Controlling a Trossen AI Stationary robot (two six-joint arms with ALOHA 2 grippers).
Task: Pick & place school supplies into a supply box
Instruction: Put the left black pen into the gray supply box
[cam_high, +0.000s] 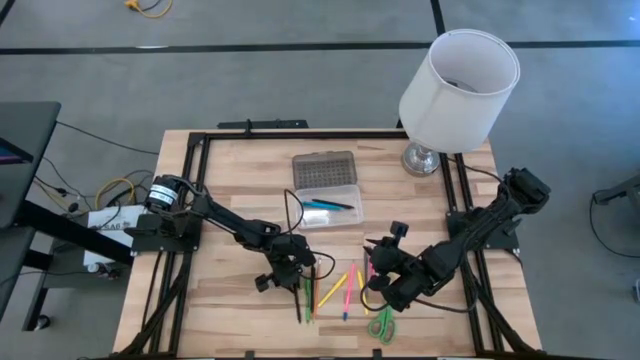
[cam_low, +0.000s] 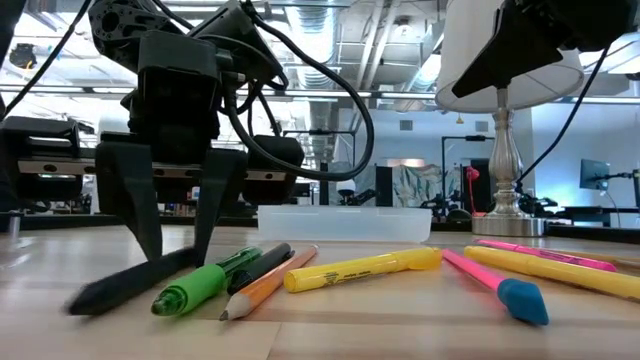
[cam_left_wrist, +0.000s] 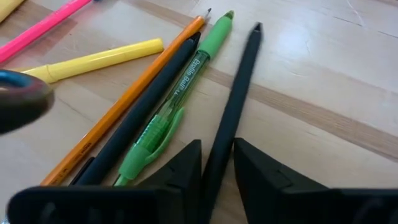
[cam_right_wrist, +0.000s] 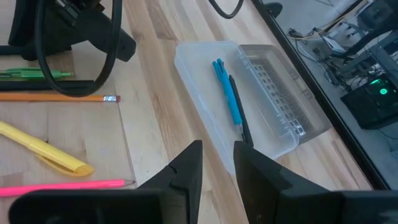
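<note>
Left gripper (cam_left_wrist: 217, 171) is down on the table among the loose supplies, and its two fingers (cam_left_wrist: 180, 174) sit loosely on either side of a dark pen (cam_left_wrist: 233, 109), closing on its near end while the far tip points away across the wood. From the low view the same dark pen (cam_low: 130, 280) lies flat on the tabletop with the fingers planted over it, so it is not yet gripped or lifted. Just beside it, on the side away from the table edge, lie a green pen (cam_left_wrist: 180, 99), another dark pen (cam_left_wrist: 140, 115) and an orange pencil (cam_left_wrist: 118, 106), side by side and nearly parallel; a yellow highlighter (cam_left_wrist: 93, 59) and a pink one (cam_left_wrist: 40, 28) lie farther off. The supply box (cam_high: 328, 205) sits open toward the far middle of the table, well apart from this gripper, with a blue pen (cam_right_wrist: 227, 93) and a dark one (cam_right_wrist: 239, 115) already inside. Right gripper (cam_right_wrist: 217, 165) hangs above the table over the pink and yellow pens, its fingers a narrow gap apart with nothing between them, the box ahead of it. Green-handled scissors (cam_high: 382, 326) lie near the front edge, just beside the right arm.
</note>
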